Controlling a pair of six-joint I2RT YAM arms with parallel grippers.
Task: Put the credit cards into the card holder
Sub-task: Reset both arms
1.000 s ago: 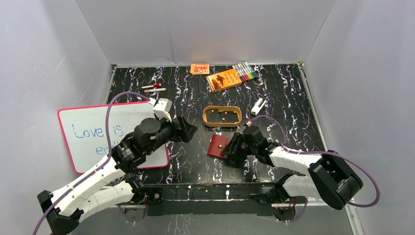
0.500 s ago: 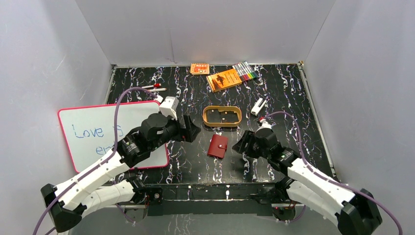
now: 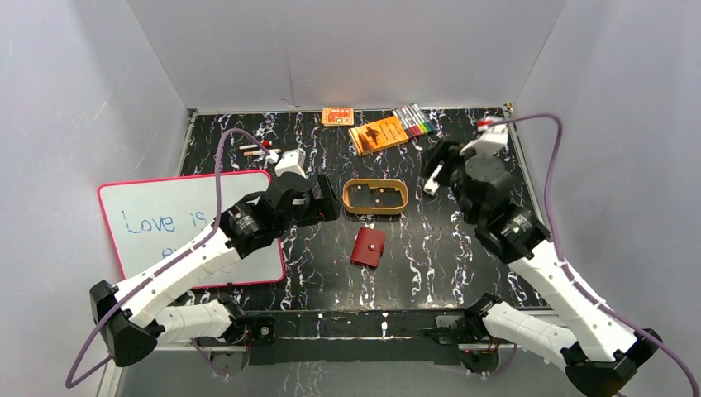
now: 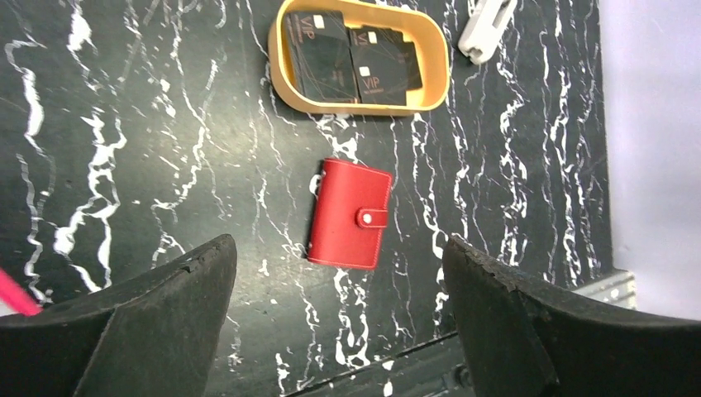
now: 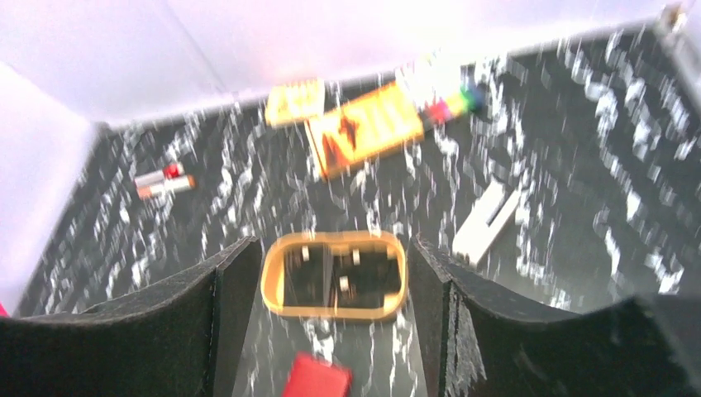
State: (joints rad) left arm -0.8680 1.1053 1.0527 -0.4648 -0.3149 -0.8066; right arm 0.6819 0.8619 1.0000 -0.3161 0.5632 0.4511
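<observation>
Credit cards [image 4: 318, 43]: several near-black cards printed "VIP" lie flat and overlapping inside the tan oval tray [image 4: 364, 106], and none is outside it. The tray sits at mid-table with its long axis running left to right. It holds only the cards. Card holder [image 4: 350, 213]: a dark red wallet, folded shut with its snap tab fastened. It lies flat on the black marbled table [image 3: 463, 248], on the near side of the tray and apart from it. Its long axis runs near to far and leans slightly. The tabbed edge faces the right arm's side. Nothing touches it. Left gripper [image 3: 318, 203]: raised just to the left of the tray, jaws spread wide, nothing between them. Its wrist camera looks down on both wallet and tray. Right gripper [image 3: 436, 161]: raised to the right of the tray, above a small white object [image 3: 436, 178], jaws apart and empty. The right wrist view is blurred. A pink-framed whiteboard [image 3: 165, 219] lies at the left. Two orange printed packets [image 3: 379, 134] and a set of coloured markers [image 3: 413, 121] lie along the far edge.
</observation>
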